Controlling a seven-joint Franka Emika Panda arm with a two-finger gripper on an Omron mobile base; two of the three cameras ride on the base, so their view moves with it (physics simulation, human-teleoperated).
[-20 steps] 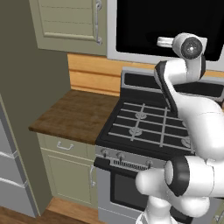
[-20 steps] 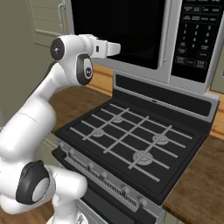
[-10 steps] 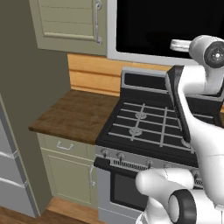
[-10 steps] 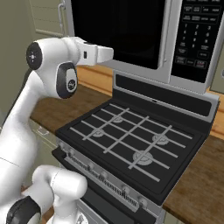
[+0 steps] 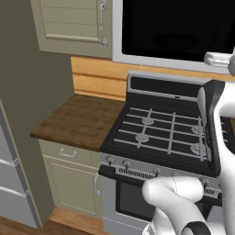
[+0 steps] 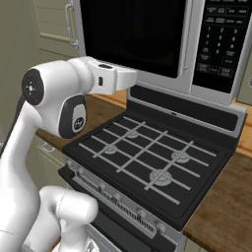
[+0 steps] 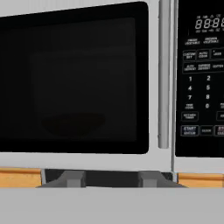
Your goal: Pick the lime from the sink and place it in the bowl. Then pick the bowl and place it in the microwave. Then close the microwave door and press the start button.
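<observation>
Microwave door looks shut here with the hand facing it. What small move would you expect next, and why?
Probably a short shift of the gripper toward the keypad panel, lining up on the start button. The microwave door sits flush and closed, a dim bowl shape shows behind its glass, and the hand faces the door rather than the keypad.

1. Setting: a home kitchen, rendered.
2. Landmark: black gas range with grey burner grates (image 5: pixel 163 133) and a knob row along its front edge.
3. Above the range: wide silver-grey microwave with closed black glass door (image 6: pixel 142 34), long vertical bar handle (image 7: pixel 163 74), black keypad panel (image 7: pixel 201 78).
4. Left of the range: dark brown wooden countertop (image 5: pixel 75 120) over pale green-grey drawer and cabinet fronts (image 5: pixel 69 176).
5. Behind the range: light wood-plank backsplash (image 5: pixel 94 78).
6. Up and left of the range: pale green-grey wall cabinet (image 5: pixel 69 23).
</observation>
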